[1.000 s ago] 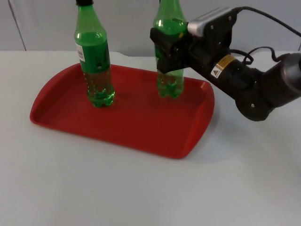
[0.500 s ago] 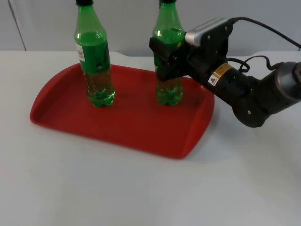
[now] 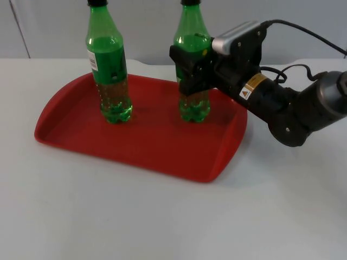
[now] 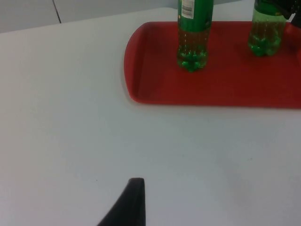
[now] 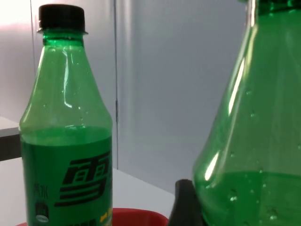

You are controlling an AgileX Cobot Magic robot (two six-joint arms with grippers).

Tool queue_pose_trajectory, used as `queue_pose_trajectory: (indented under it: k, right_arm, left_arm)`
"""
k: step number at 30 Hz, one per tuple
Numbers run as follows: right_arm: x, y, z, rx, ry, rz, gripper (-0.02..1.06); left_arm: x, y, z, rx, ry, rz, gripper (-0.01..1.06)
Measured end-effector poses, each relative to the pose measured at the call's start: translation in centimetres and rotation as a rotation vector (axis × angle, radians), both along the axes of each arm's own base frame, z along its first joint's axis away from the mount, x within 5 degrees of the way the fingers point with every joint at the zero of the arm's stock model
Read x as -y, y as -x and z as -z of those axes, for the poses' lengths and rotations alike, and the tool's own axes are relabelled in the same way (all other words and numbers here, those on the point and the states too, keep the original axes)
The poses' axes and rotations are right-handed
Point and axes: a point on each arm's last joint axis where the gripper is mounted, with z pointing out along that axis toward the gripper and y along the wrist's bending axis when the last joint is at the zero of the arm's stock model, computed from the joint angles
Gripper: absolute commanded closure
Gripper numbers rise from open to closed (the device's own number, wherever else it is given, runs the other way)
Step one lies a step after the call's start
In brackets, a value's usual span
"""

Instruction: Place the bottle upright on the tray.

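Now the bottle (image 3: pixel 192 70) (upright) sits gripped in the right hand (image 3: pixel 187 67).

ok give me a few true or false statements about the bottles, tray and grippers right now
1. Two green bottles stand upright on the red tray. True: the left bottle and the right bottle.
2. The right gripper is clamped on the right bottle. True.
3. The left bottle lies on its side. False: it stands upright, black cap on top.
4. The left gripper holds the left bottle. False: it waits over bare table, apart from the tray.
5. The right bottle stands on the table beside the tray. False: its base is inside the tray, near the far right corner.
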Motion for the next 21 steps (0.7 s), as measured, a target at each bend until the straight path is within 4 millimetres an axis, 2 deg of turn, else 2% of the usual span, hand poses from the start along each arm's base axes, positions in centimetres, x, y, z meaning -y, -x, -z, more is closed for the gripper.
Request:
queue_pose_trajectory:
  k: [10, 12, 14, 15, 16, 18, 19, 21]
  right_arm:
    - [0.0, 0.0, 0.0, 0.0, 0.0, 0.0, 0.47]
    - [0.0, 0.0, 0.0, 0.0, 0.0, 0.0, 0.42]
    - [0.0, 0.0, -0.01, 0.0, 0.0, 0.0, 0.27]
    - [0.0, 0.01, -0.02, 0.002, -0.002, 0.0, 0.27]
    - [0.0, 0.01, -0.04, 0.003, -0.003, -0.001, 0.14]
    - [0.0, 0.02, -0.05, 0.004, -0.004, -0.001, 0.02]
    - [0.0, 0.02, -0.05, 0.004, -0.004, -0.001, -0.01]
    - [0.0, 0.02, -0.05, 0.004, -0.004, -0.001, -0.01]
  left_arm:
    - [0.0, 0.0, 0.0, 0.0, 0.0, 0.0, 0.0]
    - [0.0, 0.0, 0.0, 0.0, 0.0, 0.0, 0.0]
    - [0.0, 0.0, 0.0, 0.0, 0.0, 0.0, 0.0]
    - [0.0, 0.0, 0.0, 0.0, 0.0, 0.0, 0.0]
    - [0.0, 0.0, 0.0, 0.0, 0.0, 0.0, 0.0]
    - [0.0, 0.0, 0.0, 0.0, 0.0, 0.0, 0.0]
    - [0.0, 0.0, 0.0, 0.0, 0.0, 0.0, 0.0]
    - [0.0, 0.0, 0.0, 0.0, 0.0, 0.0, 0.0]
